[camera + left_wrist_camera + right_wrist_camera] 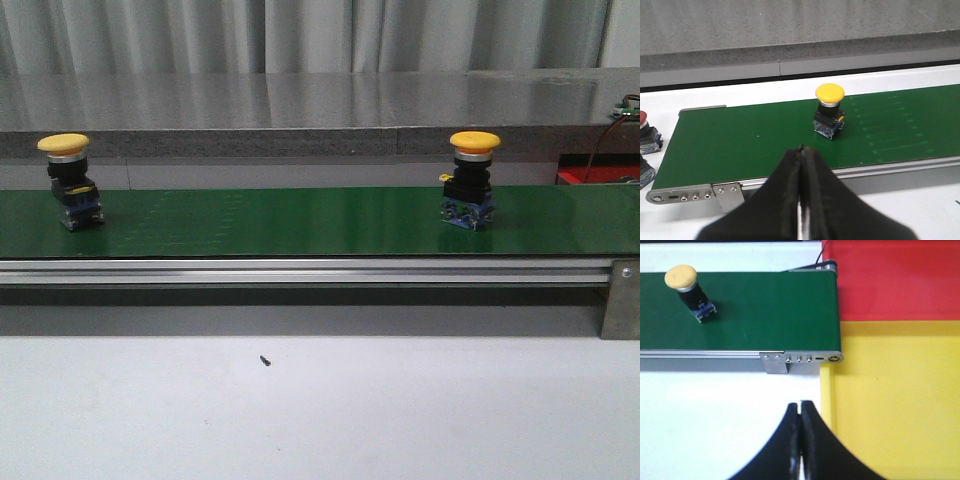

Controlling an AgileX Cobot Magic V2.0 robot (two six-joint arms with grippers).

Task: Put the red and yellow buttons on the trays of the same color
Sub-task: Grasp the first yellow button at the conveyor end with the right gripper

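While both arms wait off the belt (300, 222), two yellow buttons stand upright on it: the left button (68, 180) near the belt's left end, the right button (472, 178) toward its right end. Each looks light and rigid, with a smooth, likely slippery cap; the blocky black body below should grip better. The left gripper (801, 165) and right gripper (800, 416) are closed, holding nothing. The yellow tray (895, 405) and red tray (895, 282) sit beyond the belt's right end. No writing is readable.
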